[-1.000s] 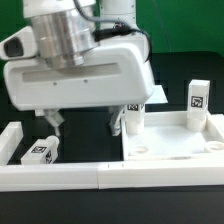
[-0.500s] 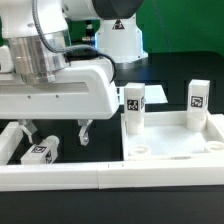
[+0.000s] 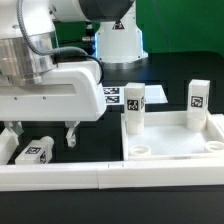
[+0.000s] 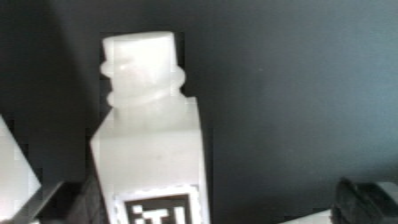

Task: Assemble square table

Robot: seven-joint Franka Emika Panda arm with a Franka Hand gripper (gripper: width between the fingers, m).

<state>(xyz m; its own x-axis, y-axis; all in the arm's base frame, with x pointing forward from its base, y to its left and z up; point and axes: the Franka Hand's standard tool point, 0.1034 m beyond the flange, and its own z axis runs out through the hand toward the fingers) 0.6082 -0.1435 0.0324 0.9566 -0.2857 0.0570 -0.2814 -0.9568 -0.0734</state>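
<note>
The white square tabletop (image 3: 172,146) lies at the exterior view's right, rim and round sockets up. Two tagged white legs stand upright at its far corners, one (image 3: 134,108) on the left and one (image 3: 197,101) on the right. A third tagged leg (image 3: 37,152) lies flat on the black table at the left. My gripper (image 3: 42,139) is open and hangs just above this lying leg, one finger on each side. In the wrist view the leg (image 4: 151,140) lies lengthwise between the fingertips (image 4: 50,200), closer to one of them; the gripper (image 4: 205,205) holds nothing.
A long low white wall (image 3: 100,176) runs along the front, with a side arm at the far left (image 3: 8,142). A tag of the marker board (image 3: 112,97) shows behind my hand. The robot base (image 3: 118,42) stands at the back.
My gripper has moved toward the exterior view's left, away from the tabletop, and now straddles the lying leg. The lying leg has shifted slightly left; the standing legs and tabletop have not moved.
</note>
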